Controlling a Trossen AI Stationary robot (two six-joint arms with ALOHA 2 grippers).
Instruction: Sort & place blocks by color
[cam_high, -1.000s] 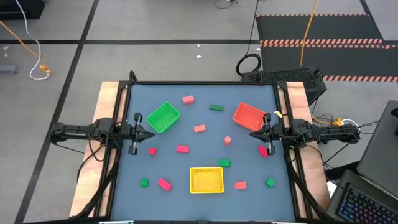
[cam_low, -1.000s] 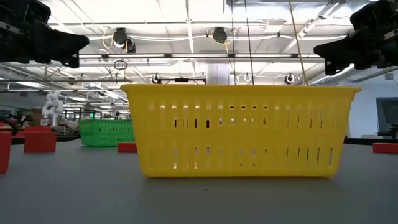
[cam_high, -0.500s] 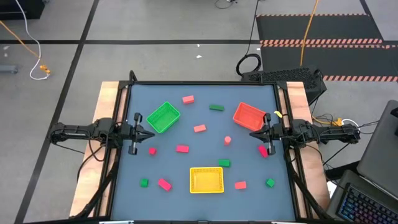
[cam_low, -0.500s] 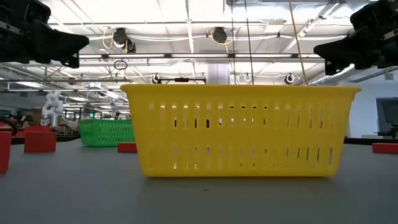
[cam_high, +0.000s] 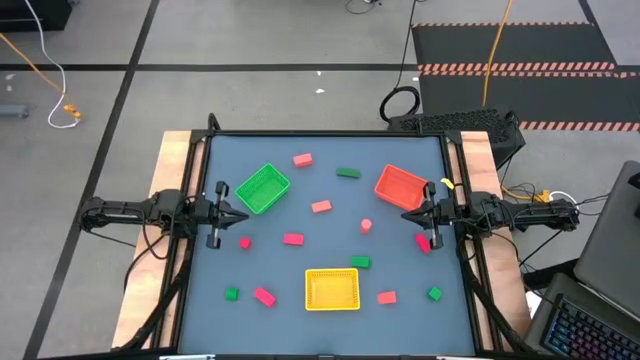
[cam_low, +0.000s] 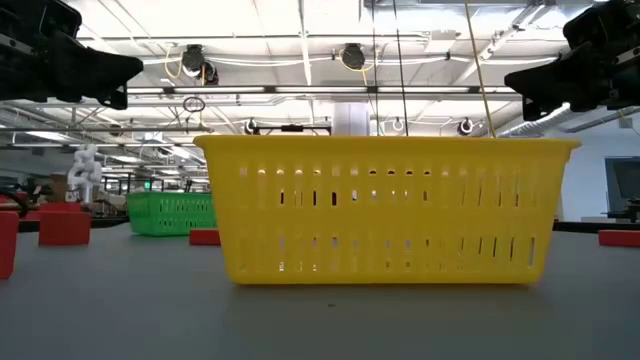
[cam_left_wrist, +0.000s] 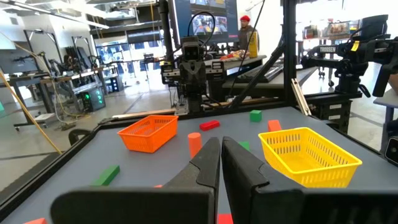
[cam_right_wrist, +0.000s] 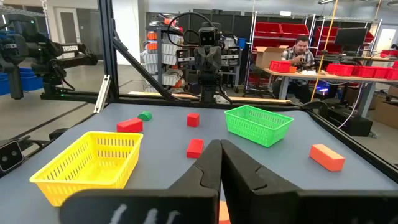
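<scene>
Small blocks lie flat and scattered on the blue table top: pink ones (cam_high: 302, 159) (cam_high: 321, 206) (cam_high: 386, 297), green ones (cam_high: 348, 173) (cam_high: 361, 262) (cam_high: 232, 294) (cam_high: 434, 293), and crimson ones (cam_high: 264, 296) (cam_high: 424, 243). My left gripper (cam_high: 243, 217) hovers shut at the table's left edge, beside the green tray (cam_high: 263, 189). My right gripper (cam_high: 406, 216) hovers shut at the right edge, near the red tray (cam_high: 400, 186), with a crimson block just below it in the high view. In the wrist views the left fingers (cam_left_wrist: 221, 143) and the right fingers (cam_right_wrist: 220, 144) hold nothing.
The yellow tray (cam_high: 332, 288) sits near the table's near edge and fills the low view (cam_low: 385, 210). The green tray is left of centre and the red tray right of centre. Open table shows between the trays. A person (cam_right_wrist: 300, 51) sits in the room beyond.
</scene>
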